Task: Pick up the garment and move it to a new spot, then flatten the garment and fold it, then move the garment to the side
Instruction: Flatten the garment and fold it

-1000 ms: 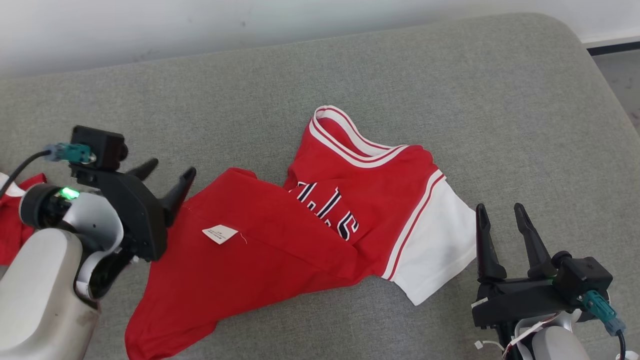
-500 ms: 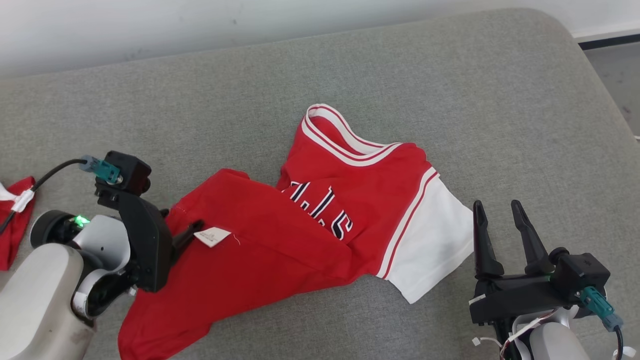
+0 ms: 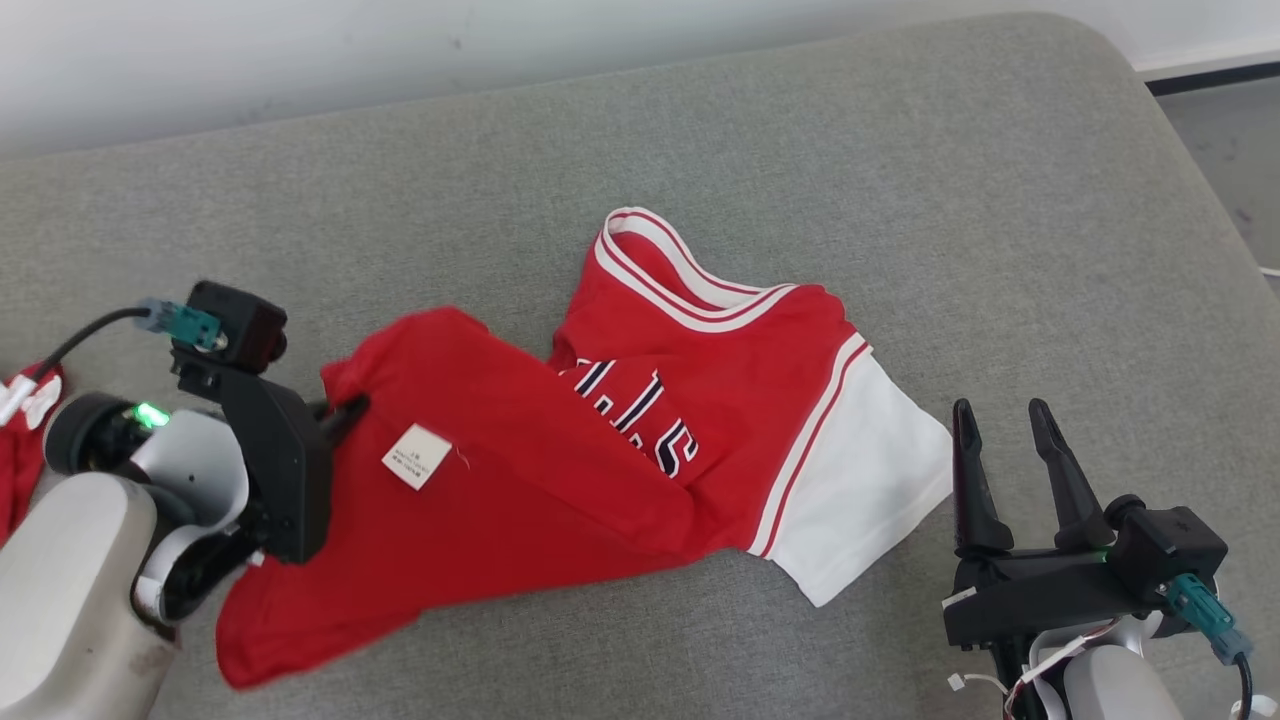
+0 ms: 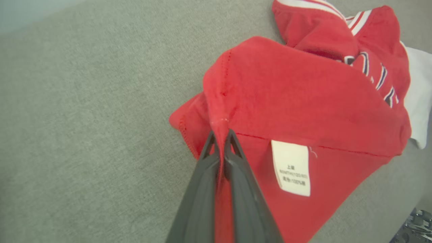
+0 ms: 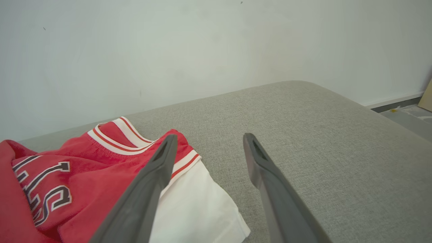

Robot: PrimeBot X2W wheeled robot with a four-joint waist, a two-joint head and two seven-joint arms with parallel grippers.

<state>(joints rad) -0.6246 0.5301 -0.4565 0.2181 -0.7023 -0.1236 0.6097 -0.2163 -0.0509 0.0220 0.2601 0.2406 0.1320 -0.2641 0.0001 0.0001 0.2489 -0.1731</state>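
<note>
The left tool [image 4: 220, 135] pinches the red garment [image 3: 520, 480] at its hem, near the white label [image 3: 415, 456]; the right tool [image 3: 1000, 408] stands open beside the white sleeve [image 3: 860, 500]

soft cloth garment [image 3: 560, 470], woven cushion [image 3: 900, 200]

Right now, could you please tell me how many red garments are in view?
2: the red jersey at centre, held by the left gripper; another red cloth at far left, mostly hidden.
</note>
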